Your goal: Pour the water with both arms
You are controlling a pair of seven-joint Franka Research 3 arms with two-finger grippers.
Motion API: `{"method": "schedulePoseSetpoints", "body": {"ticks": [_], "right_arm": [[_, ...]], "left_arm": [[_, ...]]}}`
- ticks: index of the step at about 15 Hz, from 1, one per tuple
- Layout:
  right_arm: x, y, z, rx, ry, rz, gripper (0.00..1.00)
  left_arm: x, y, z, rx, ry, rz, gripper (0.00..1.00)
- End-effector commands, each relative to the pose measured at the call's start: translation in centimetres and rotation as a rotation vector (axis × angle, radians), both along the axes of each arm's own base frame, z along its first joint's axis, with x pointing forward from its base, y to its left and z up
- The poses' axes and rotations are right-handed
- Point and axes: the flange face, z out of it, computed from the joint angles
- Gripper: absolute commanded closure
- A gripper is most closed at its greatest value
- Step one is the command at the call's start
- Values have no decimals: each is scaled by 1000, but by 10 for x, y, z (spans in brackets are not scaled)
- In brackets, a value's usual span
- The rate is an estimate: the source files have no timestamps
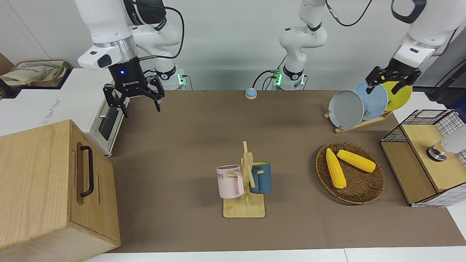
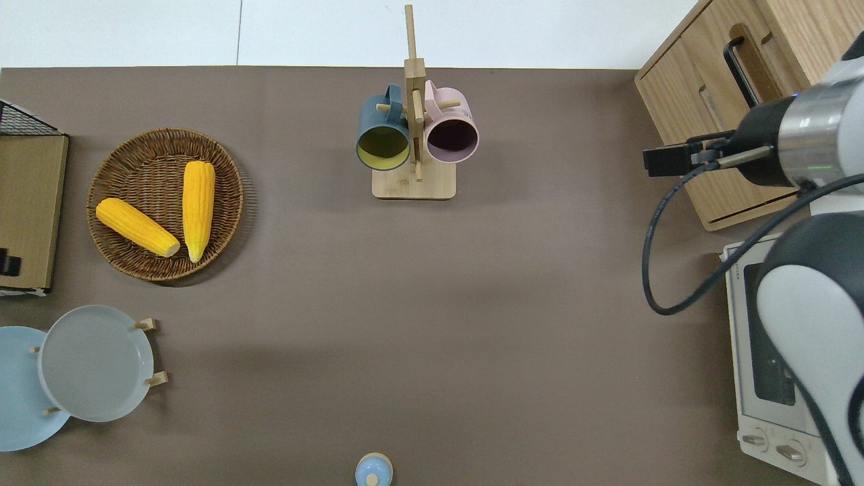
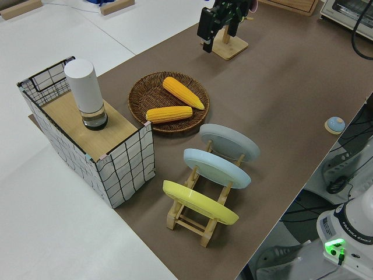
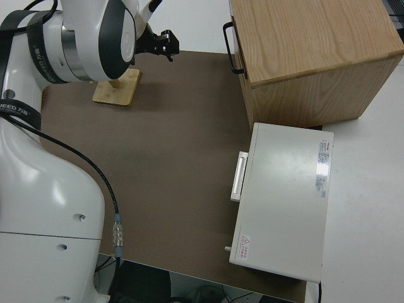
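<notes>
From overhead the left tool is out of frame, and the right tool [image 2: 665, 160] shows only as a dark block, its fingers not readable. The blue plate [image 2: 20, 398] and the wire basket [image 2: 27, 121] run off the edge. In the right side view, the arm hides the mug rack [image 4: 117, 88] apart from its base.

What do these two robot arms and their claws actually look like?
Both arms are glossy white, built of rounded segments with dark joint rings and looping black cables. Each ends in a black two-finger claw: the right gripper carries white lettering and a small blue light, below a silver collar. The left gripper is black too.
</notes>
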Motion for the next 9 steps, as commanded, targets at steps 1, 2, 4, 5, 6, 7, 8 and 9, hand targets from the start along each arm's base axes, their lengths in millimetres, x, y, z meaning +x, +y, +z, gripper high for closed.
{"method": "schedulePoseSetpoints", "body": {"ticks": [1,2,4,5,6,7,8,9], "right_arm": [[5,38,-25,26,-75,61,13],[10,48,-33,27,-92,75,13],[14,78,-45,-27,-124,139,13],[14,93,-52,-80,-142,179,15],[13,108,-55,-118,-160,216,13],[14,116,-60,-149,-171,244,15],[13,127,-63,-181,-186,290,15],[14,134,-67,-220,-208,341,15]], "left_arm": [[1,58,-2,23,-4,-44,0],[-1,73,-2,29,-12,-45,0],[-2,93,-2,43,-37,-64,0],[-5,103,-2,48,-45,-62,0],[-6,111,-4,43,-49,-58,0],[-9,122,-4,35,-64,-53,0],[-11,131,-5,29,-73,-55,0],[-12,140,-9,22,-77,-62,0]]}}
